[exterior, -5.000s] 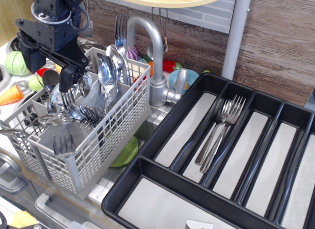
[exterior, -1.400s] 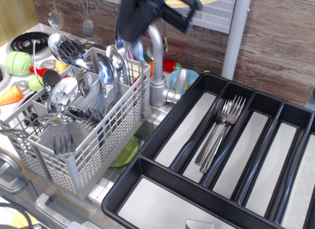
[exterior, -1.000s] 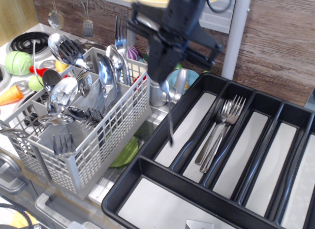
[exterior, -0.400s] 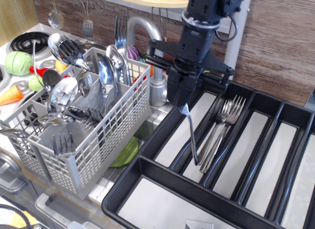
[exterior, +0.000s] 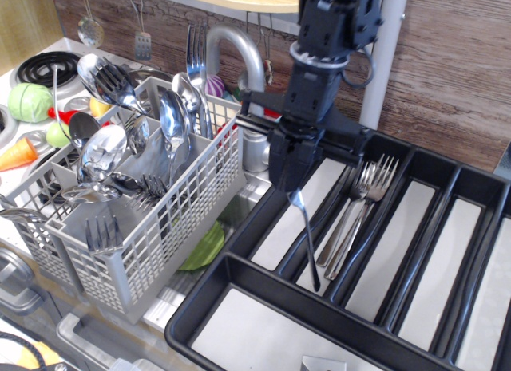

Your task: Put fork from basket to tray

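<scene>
The black hand (exterior: 293, 179) hangs over the big black tray (exterior: 239, 263). Its two sides are pinched tight on the top end of a thin shiny fork (exterior: 304, 237). The fork points almost straight down, leaning a little to the right. Its low end hangs near the dark wall between two long slots of the tray. I cannot tell if it touches the wall.

Two other forks (exterior: 359, 203) lie in the slot just to the right. The grey basket (exterior: 160, 227) stands well off to the left, full of spoons and forks.

The job looks almost done, but the drop could go wrong. If the hand lets go now, the fork may hit the wall and tip into the wrong slot. It could also land across the wall and not lie flat. If the hand pushes down first, the fork may jam on the wall or twist in the grip.
</scene>
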`<state>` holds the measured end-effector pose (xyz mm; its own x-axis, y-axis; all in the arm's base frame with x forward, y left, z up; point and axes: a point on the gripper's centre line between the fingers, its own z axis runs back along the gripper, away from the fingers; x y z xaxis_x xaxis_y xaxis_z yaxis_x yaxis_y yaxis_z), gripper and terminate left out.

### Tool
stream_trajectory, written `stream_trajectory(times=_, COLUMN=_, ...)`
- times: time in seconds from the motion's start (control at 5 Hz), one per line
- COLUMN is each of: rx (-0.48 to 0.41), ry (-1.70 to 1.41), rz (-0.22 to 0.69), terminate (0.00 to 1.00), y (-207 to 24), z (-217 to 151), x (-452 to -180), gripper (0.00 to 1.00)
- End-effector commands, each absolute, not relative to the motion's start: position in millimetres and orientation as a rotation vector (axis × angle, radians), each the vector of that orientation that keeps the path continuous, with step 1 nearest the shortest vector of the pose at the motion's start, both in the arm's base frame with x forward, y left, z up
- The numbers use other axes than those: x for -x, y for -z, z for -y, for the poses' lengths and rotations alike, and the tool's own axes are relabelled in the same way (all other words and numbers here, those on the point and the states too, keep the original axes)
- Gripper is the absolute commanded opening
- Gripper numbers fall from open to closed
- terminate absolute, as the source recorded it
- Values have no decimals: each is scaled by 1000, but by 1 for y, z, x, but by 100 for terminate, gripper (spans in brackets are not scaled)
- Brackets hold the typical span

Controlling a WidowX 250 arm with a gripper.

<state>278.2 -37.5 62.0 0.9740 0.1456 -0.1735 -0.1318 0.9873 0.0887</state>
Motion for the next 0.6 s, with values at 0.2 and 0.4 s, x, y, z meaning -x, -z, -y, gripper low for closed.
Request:
stream_trajectory(times=0.2, rx=-189, ry=-194, rz=-208, terminate=0, y=-52, z=50, x=-298, gripper=0)
stream_trajectory(times=0.4, rx=-200, ry=-214, rz=-162, terminate=100, y=-52, z=63, x=-304, gripper=100)
